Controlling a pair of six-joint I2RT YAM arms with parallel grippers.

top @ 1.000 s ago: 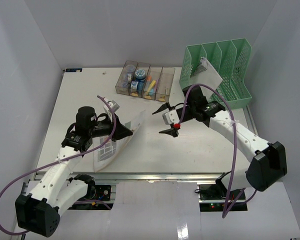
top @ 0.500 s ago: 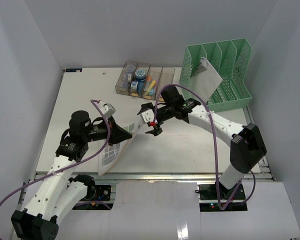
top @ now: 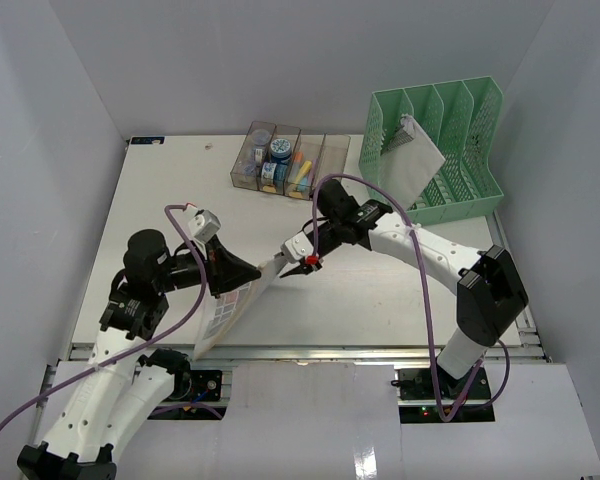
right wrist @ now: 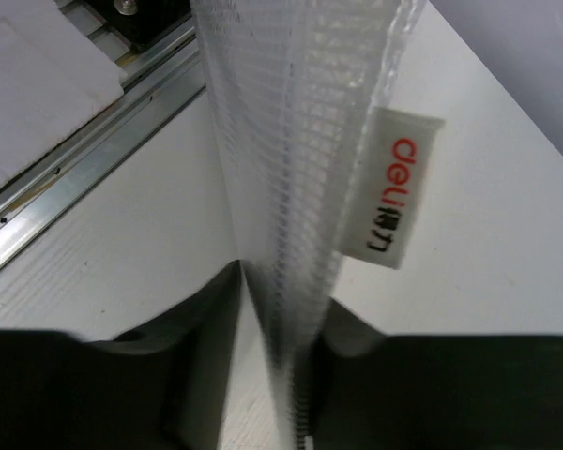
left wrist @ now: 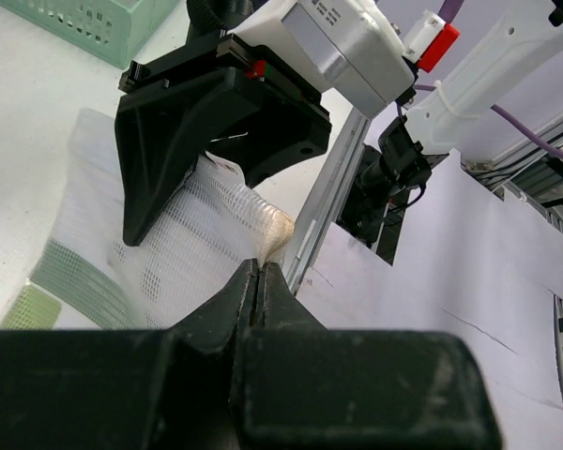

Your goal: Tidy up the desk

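A white mesh zipper pouch (top: pixel 228 308) hangs on edge above the front of the white desk (top: pixel 160 190). My left gripper (top: pixel 259 272) is shut on its upper edge; the left wrist view shows the jaws (left wrist: pixel 260 267) pinched together on the mesh (left wrist: pixel 169 253). My right gripper (top: pixel 286 267) meets the same pouch from the right. In the right wrist view the pouch (right wrist: pixel 291 141) stands edge-on between that gripper's fingers (right wrist: pixel 281 281), which are still closing around it. A white label with red letters (right wrist: pixel 394 187) sticks out of its seam.
A green mesh file rack (top: pixel 450 140) stands at the back right with another pouch (top: pixel 412 152) leaning in it. A row of clear bins (top: pixel 290 160) with small items sits at the back centre. A silver rail (top: pixel 330 352) runs along the desk's near edge.
My right gripper swung left to the pouch and is still closing its jaws around the pouch's end. My left gripper rose a little with the pouch.
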